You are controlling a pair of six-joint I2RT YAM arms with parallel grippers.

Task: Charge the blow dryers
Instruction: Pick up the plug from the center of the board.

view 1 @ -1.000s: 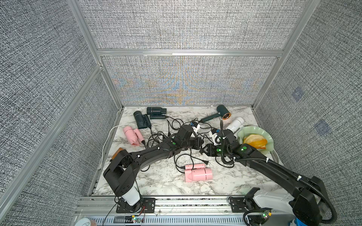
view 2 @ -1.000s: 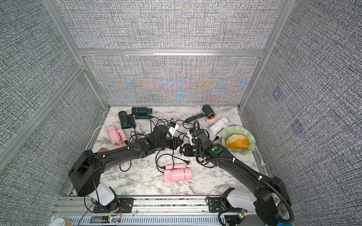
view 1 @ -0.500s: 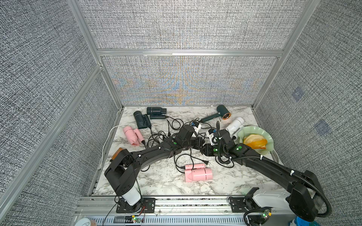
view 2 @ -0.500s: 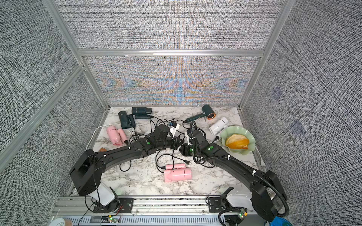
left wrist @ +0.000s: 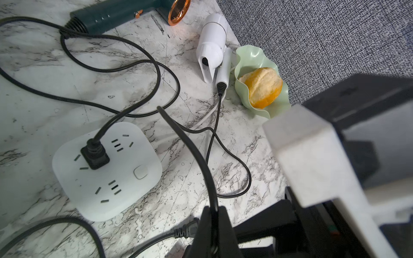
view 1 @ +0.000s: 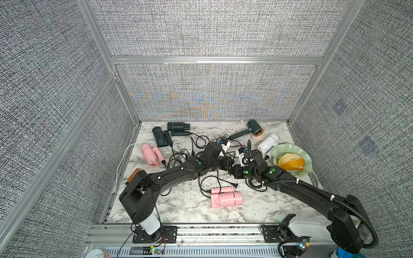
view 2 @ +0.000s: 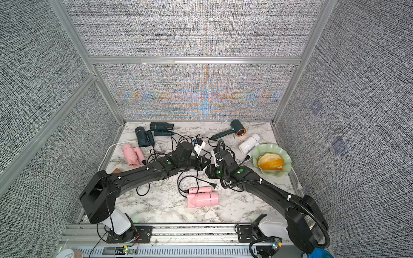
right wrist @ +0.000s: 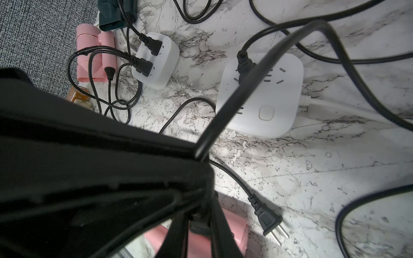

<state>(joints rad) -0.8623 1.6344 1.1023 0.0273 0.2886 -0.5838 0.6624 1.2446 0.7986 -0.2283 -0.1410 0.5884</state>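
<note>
No text, brand, number or sign can be read. A small white tag (view 2: 199, 144) near the middle of the table (view 2: 161, 207) bears marks too small to be made out.

Robot lab test cell, not a home. Booth built from aluminium frame (view 1: 214, 60) w/ grey fabric panels (view 1: 201, 29) at 9, 12 & 3 o'clock. Marble-look tabletop (view 1: 178, 207) inside. 2 black robot arms (view 1: 169, 178) bolted to a metal rail (view 1: 223, 232) at 6 o'clock, w/ loose wiring & a small circuit board (view 1: 154, 253), LEDs lit, just below it. Household bits sit on top as props: hair dryers (view 1: 225, 198), white power strips (left wrist: 107, 169), green dish (view 1: 290, 147) w/ bread roll at 3 o'clock.
</note>
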